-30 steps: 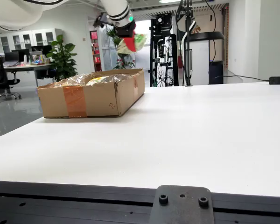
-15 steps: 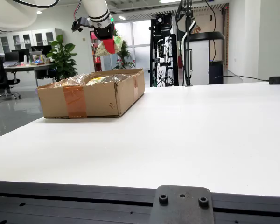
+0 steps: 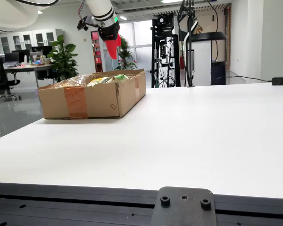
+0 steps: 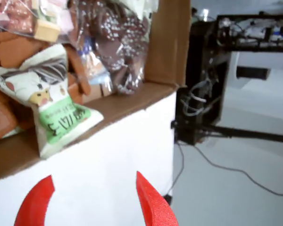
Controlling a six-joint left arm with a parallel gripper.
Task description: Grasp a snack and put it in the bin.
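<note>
We see arm in side view — white rounded casing, black banded ring near wrist, small green light at ring. Black wrist block below, dark cable looping beside it. Gripper bright red, tapering downward. In view riding on gripper, gripper shows two red fingers — curved, pointed tips, matte plastic look.

We are seeing dark, angular characters on the green label of a white and green snack packet lying in the brown cardboard box; we cannot read them.
</note>
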